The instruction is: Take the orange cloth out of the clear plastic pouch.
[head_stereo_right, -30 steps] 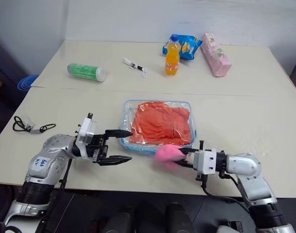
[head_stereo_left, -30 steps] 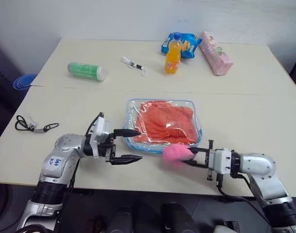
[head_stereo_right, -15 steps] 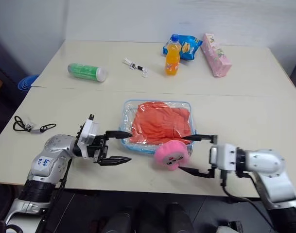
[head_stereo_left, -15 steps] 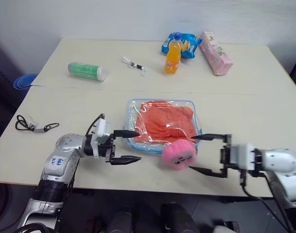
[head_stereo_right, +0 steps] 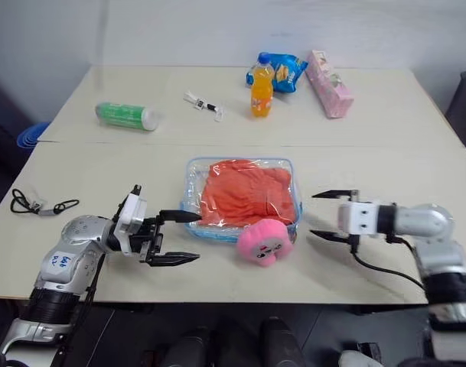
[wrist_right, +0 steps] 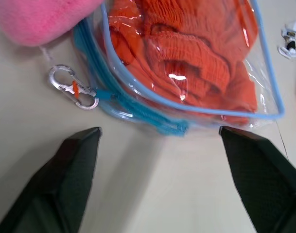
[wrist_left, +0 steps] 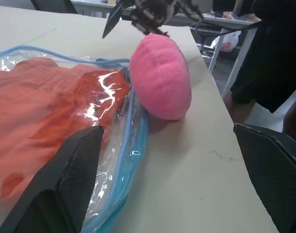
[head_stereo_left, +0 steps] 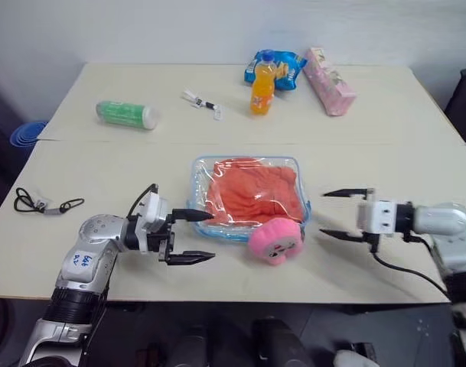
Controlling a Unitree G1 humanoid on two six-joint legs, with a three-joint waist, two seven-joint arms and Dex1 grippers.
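The clear plastic pouch (head_stereo_left: 300,177) lies flat in the middle of the table, blue-edged. The orange cloth (head_stereo_left: 255,191) sits wrinkled inside it. A pink plush toy (head_stereo_left: 275,241) rests on the table against the pouch's near right corner. My left gripper (head_stereo_left: 212,235) hovers open at the pouch's near left corner, its upper finger just over the edge. My right gripper (head_stereo_left: 323,213) stands open to the right of the pouch and plush, holding nothing. The right wrist view looks along its fingers (wrist_right: 65,179) at the pouch's blue zipper (wrist_right: 152,124) and a silver clip (wrist_right: 72,90).
At the far edge stand an orange drink bottle (head_stereo_left: 261,82), a blue snack bag (head_stereo_left: 285,65) and a pink pack (head_stereo_left: 328,80). A green bottle (head_stereo_left: 127,115) lies far left, with a small clip (head_stereo_left: 202,104) beside it. A black cord (head_stereo_left: 41,205) lies near the left edge.
My right gripper opened, let go of the pink plush and drew back to the right. The plush now lies by the pouch's near corner. The left gripper kept still.
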